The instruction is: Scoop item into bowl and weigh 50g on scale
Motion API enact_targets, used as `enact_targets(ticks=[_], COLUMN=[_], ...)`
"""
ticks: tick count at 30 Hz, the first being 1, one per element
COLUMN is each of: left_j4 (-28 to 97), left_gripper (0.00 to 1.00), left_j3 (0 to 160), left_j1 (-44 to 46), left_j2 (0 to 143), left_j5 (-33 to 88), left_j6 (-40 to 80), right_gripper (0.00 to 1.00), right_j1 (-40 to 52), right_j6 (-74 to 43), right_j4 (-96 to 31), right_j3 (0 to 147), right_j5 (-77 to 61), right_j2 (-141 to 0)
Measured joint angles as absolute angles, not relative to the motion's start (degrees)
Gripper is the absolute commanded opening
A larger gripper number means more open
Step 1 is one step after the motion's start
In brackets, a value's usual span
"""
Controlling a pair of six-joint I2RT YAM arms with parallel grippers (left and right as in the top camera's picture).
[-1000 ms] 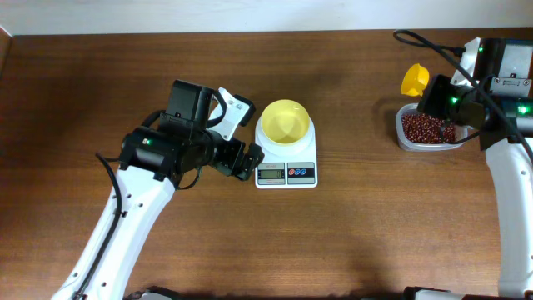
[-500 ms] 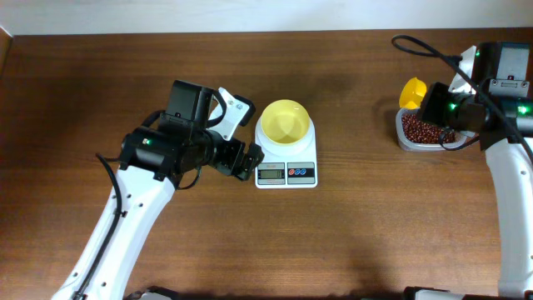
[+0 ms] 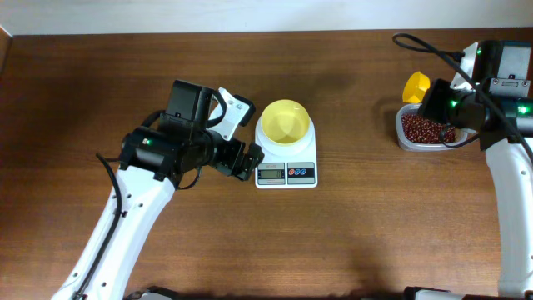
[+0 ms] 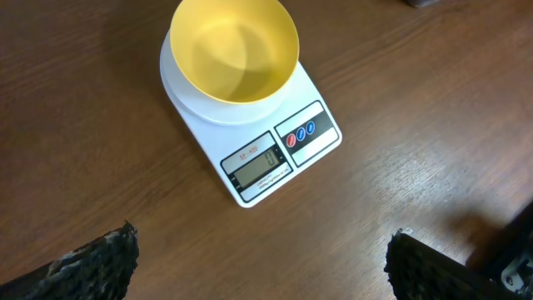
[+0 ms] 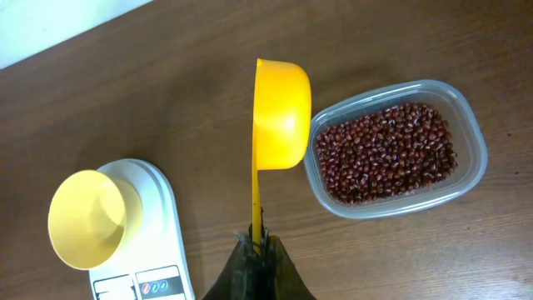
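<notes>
**Right claw [image 5: 256, 246] clamped on the scoop handle, cup poised at the tub's edge**

Right claw is shut tight on the thin end of the yellow scoop [image 5: 281, 117], and that grip makes sense: holding the far tip of the handle keeps the fingers out of the beans [image 5: 385, 152] and gives the cup full reach. In the wrist view the cup sits turned on its edge, just beside the clear tub [image 5: 466, 117] at its 9 o'clock wall. I can't tell whether anything is in it.

The beans lie in a loose, even layer inside the tub, over at the table's [image 3: 350, 233] 3 o'clock side. The pale yellow bowl [image 4: 234, 50] sits empty on the white scale [image 4: 275, 158], centred on the platform so that the display [image 4: 258, 162] at 6 o'clock reads clear of it.

Left claw [image 4: 262, 271] has its jaws spread wide, holding nothing, parked at the scale's 9 o'clock. My guess is that it waits there to steady things or to press buttons.

Room to move? Plenty. From tub to bowl is a bare stretch of wood with nothing in the lane. The tub's rim is the one edge to clear on the way in and out, and the bowl's lip is the landing target. A full cup tipped this far would spill, so I'd say it wants levelling first.
</notes>
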State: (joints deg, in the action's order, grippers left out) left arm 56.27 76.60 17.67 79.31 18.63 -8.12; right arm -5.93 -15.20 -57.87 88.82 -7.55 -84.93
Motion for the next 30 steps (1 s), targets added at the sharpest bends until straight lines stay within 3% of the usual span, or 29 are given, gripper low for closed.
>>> enact_targets(ticks=[15, 30], left_j4=[56.27, 56.27], left_gripper=[0.99, 0.99], left_j3=[76.60, 76.60], left_j1=[17.67, 17.67], left_j2=[79.31, 79.31], left_j5=[18.63, 18.63], left_j6=[-8.12, -8.10], right_gripper=[0.04, 0.04], right_j1=[-5.93, -5.93], right_j6=[-25.17, -21.37], right_j4=[-54.83, -57.28], right_j3=[88.84, 88.84], right_j5=[-7.53, -6.59], right_j2=[-84.93, -84.93])
